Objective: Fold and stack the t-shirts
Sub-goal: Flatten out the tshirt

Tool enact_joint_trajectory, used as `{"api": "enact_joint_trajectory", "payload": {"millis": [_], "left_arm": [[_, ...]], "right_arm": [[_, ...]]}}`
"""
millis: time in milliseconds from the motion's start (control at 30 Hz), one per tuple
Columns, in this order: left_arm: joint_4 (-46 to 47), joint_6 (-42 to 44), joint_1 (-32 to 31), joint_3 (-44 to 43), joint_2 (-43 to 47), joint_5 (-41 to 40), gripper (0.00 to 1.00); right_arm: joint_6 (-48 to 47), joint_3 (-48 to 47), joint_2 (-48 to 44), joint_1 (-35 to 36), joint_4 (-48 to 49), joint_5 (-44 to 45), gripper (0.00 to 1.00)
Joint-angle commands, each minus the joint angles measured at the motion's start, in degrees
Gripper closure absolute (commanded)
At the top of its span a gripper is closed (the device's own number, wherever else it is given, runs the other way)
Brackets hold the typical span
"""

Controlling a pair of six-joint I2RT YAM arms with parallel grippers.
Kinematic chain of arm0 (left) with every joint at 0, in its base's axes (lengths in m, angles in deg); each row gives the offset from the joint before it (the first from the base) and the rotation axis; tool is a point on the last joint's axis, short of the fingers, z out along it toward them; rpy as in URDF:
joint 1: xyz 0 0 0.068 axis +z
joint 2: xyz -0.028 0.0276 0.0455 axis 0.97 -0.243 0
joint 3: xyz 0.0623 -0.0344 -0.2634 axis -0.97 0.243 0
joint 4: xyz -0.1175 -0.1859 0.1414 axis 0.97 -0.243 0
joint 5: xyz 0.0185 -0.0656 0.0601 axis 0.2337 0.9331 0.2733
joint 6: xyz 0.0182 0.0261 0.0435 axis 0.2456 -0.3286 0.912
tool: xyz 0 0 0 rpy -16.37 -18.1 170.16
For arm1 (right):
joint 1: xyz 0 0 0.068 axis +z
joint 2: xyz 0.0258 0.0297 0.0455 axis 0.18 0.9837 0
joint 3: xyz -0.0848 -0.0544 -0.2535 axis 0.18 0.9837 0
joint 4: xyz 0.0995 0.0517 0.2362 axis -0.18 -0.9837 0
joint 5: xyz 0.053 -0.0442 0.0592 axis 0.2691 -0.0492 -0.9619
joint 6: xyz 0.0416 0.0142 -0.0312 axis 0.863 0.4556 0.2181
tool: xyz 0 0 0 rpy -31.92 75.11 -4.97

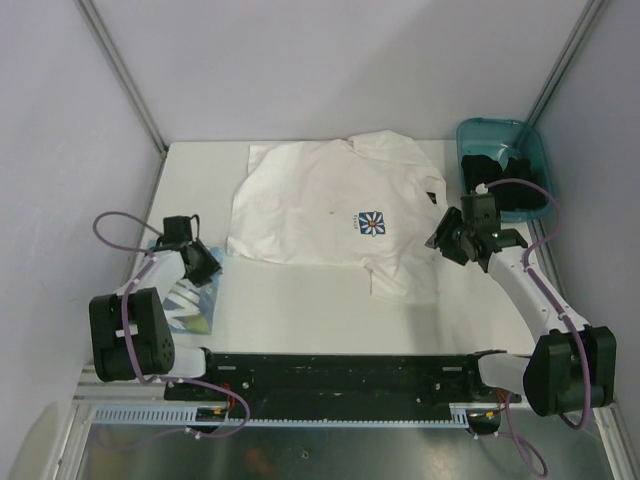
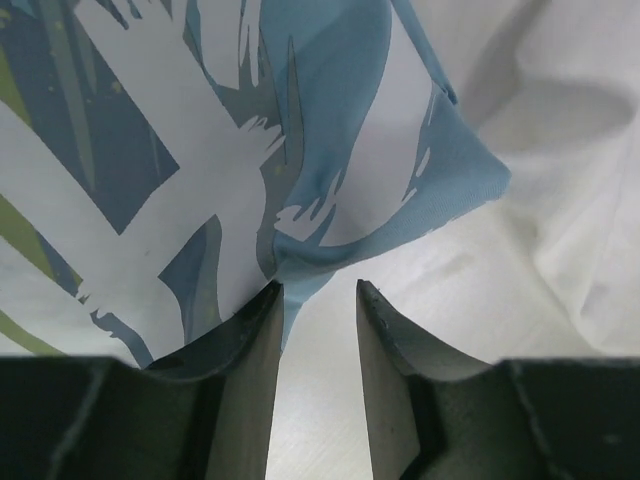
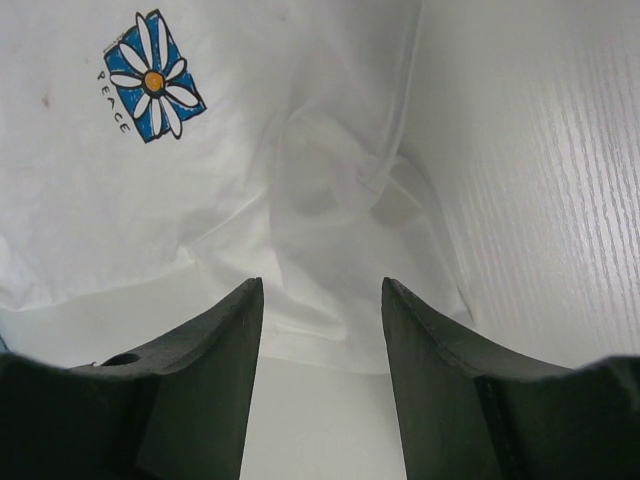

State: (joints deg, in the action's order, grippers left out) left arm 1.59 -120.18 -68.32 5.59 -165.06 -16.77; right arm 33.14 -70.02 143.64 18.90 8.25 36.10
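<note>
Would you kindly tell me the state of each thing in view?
White cotton t-shirt with blue daisy print: laid out unfolded, rumpled near the right gripper.
White t-shirt with light-blue graphic: compact, one corner turned up.
Teal plastic bin: holds dark items.
Left gripper: jaws apart.
Right gripper: jaws open, empty.

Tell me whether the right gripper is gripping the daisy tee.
No, the right gripper has its jaws apart over the daisy tee, with nothing pinched between them.
</note>
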Motion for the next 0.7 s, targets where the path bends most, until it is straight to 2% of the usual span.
{"api": "enact_joint_trajectory", "payload": {"millis": [0,100,200,300,400,667], "left_arm": [[-1.5,2.7,4.6,-3.0,1.3,-3.7,0.60],[-1.7,4.2,4.4,-5.0,0.7,2.0,0.60],[-1.6,4.8,0.4,-7.1,1.5,4.0,0.60],[-1.5,5.1,-3.2,-9.5,2.5,1.7,0.60],[-1.5,5.0,-4.1,-11.6,1.5,0.2,0.60],[-1.6,5.2,-6.5,-16.7,-7.7,-3.0,0.54]], "right_arm": [[-1.1,0.7,-2.1,-0.5,-0.2,0.9,0.44],[-1.3,1.1,-2.4,-1.1,0.1,0.5,0.45],[-1.3,1.3,-2.2,-1.2,0.5,0.2,0.45],[-1.6,1.3,-2.1,-1.4,0.6,0.2,0.45],[-1.7,1.5,-2.2,-1.6,0.5,0.0,0.45],[-2.5,1.9,-2.4,-1.8,0.2,0.2,0.44]]}}
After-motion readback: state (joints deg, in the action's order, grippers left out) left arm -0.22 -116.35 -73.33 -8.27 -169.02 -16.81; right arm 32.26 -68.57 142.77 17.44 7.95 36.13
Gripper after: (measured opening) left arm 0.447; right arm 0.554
